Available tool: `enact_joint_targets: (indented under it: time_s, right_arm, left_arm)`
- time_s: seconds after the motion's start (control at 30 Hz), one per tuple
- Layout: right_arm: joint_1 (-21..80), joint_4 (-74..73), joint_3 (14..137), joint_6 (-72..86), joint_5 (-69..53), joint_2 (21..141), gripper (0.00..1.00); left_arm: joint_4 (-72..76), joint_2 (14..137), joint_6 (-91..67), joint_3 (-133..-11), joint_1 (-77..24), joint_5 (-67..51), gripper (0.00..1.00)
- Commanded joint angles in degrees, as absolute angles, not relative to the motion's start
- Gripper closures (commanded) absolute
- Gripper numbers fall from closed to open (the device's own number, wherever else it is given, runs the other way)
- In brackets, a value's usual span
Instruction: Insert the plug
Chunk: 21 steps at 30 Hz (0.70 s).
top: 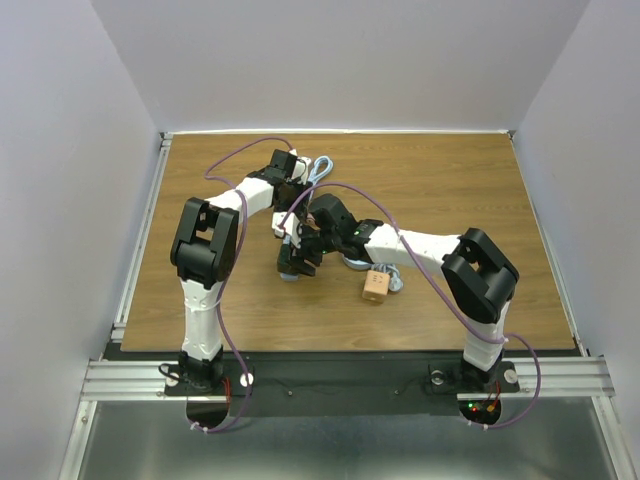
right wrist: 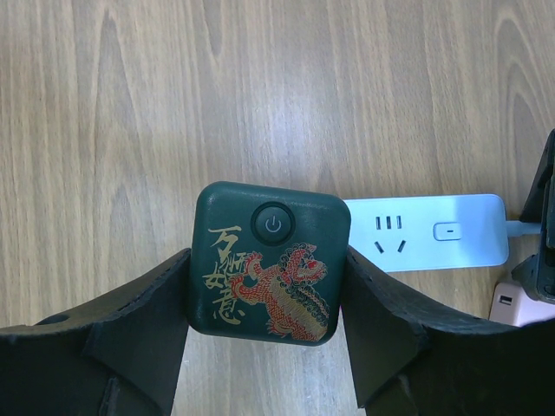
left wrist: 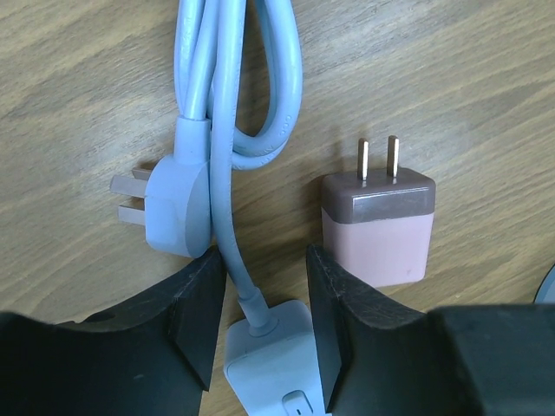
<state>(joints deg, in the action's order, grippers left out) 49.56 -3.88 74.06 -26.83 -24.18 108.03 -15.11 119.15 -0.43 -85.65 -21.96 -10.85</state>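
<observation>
Counts: one white power strip (right wrist: 425, 232), one green dragon-printed plug cube (right wrist: 270, 260), one pink two-prong adapter (left wrist: 377, 230), one blue cable plug (left wrist: 178, 204), one tan block (top: 375, 288). Right gripper (right wrist: 269, 299) pinched the green cube on both sides, at the strip's free end beside its one visible socket. Left gripper (left wrist: 264, 316) was clamped on the strip's cable end. Pink adapter lay just beside it on the table (right wrist: 130, 104).

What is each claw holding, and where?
The right claw squeezes the green dragon adapter by its two sides. The left claw clamps the white power strip at its cable end.
</observation>
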Motion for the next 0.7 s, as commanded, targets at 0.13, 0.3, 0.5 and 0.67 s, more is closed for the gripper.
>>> enact_joint_targets:
  time_s: [0.13,0.3,0.5,0.67]
  right_arm:
    - [48.7,-8.5,72.6,-31.1,-18.5,109.8,0.99]
    - [48.5,-10.2,73.1,-32.2,-17.1,110.4,0.99]
    - [48.1,-12.1,73.7,-33.6,-16.8,110.0,1.00]
    - [47.9,-13.4,75.1,-34.9,-15.0,109.8,0.99]
  left_arm:
    - [-17.9,119.4,2.2,-86.8,-22.2,-14.4,0.48]
    - [-18.5,119.4,3.2,-86.9,-22.2,-14.9,0.48]
    - [-19.4,119.4,4.3,-87.2,-22.2,-15.5,0.48]
    - [-19.9,120.6,4.6,-87.9,-22.1,-16.4,0.48]
